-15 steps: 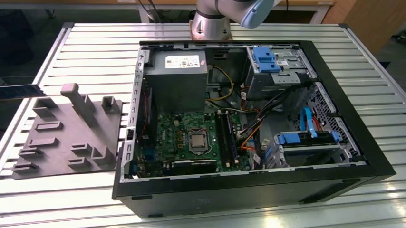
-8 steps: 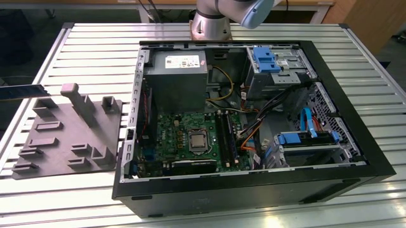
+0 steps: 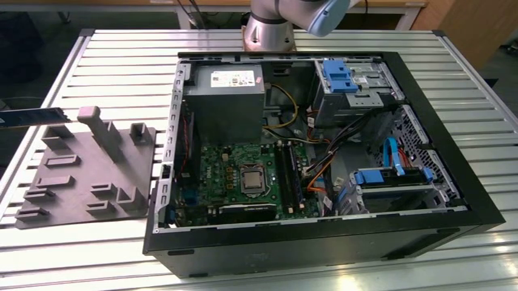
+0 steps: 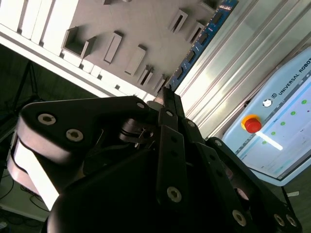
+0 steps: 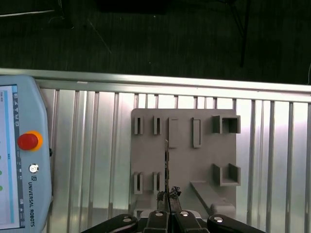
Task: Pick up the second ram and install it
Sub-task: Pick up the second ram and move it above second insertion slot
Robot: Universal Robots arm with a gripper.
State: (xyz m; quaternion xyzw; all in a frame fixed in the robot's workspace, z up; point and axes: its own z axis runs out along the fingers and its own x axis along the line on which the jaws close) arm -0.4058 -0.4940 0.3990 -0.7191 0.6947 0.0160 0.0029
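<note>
My claw (image 5: 168,203) is pinched nearly shut on one end of the ram (image 5: 166,165). I judge the pick-up done and the install not yet begun. The stick juts out from my fingertips over the tray (image 5: 184,145), edge-on in the first wrist view. As far as I can tell it hangs clear of the tray's pockets rather than sitting in one. In the exterior view the ram (image 3: 36,116) lies level above the side of the tray that is away from the case (image 3: 324,242).

What is left, I think, calls for a carry across the tray to the case beside it. The ram's contact edge must then be set square over a free black slot (image 3: 289,173) on the motherboard (image 3: 222,160) and pressed straight and firm. A skewed stick would not seat.

The ram is a thin, stiff, flat blue-green board studded with small dark chips, plain in the second wrist view (image 4: 204,41). The tray is matte grey and looks like plastic, with raised rectangular pockets and one tall post (image 3: 91,118). Under the tray the table (image 3: 121,60) is ribbed pale metal with a sheen. The case looks like black sheet metal, open on top.
</note>
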